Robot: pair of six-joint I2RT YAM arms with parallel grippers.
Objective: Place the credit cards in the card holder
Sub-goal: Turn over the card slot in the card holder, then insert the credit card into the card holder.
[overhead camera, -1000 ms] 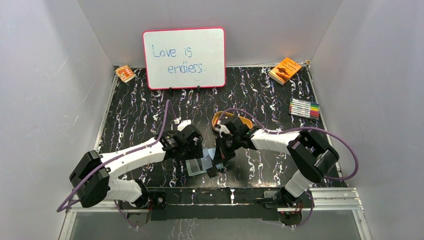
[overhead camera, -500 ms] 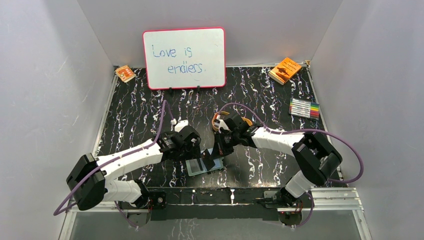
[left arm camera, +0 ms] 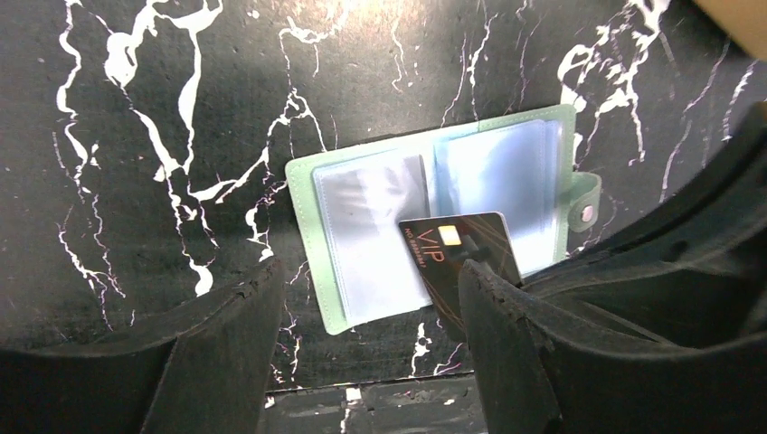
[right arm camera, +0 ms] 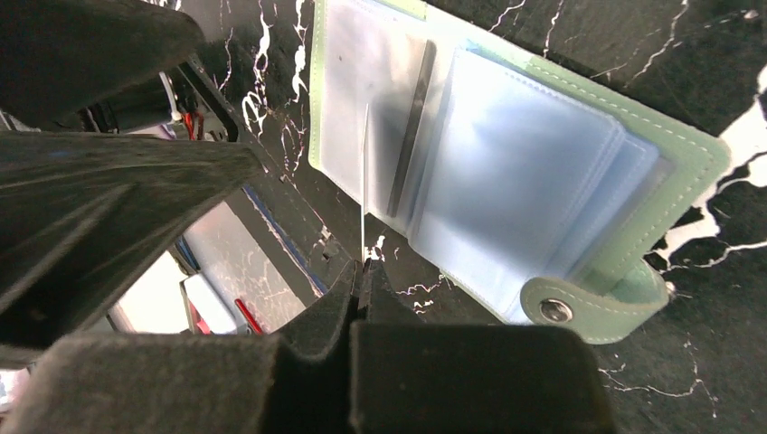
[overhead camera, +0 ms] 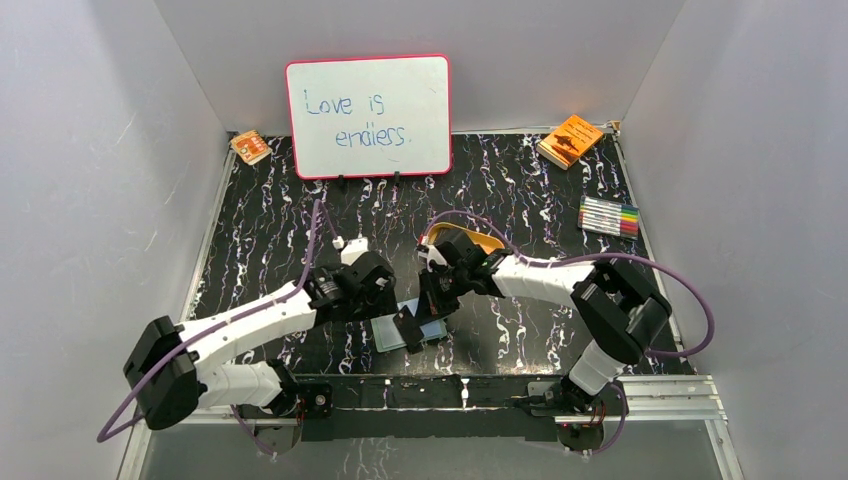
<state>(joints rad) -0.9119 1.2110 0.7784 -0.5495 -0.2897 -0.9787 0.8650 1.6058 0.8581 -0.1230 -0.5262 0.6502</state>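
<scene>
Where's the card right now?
In the left wrist view, the black card is pinched in the right gripper, held over the middle of the open card holder near the front edge of the table.

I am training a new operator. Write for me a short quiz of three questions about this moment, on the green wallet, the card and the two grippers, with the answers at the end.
1. Fill in the missing word: the left gripper hovers over the card holder with its jaws ____.
2. Choose one: the black credit card marked VIP is A) pinched in the left gripper, B) pinched in the right gripper, C) lying loose, held by nothing.
3. True or false: the card holder lies folded shut with its snap fastened.

Key: 1 open; 2 B; 3 false, as it lies spread open with the clear sleeves facing up.
</scene>
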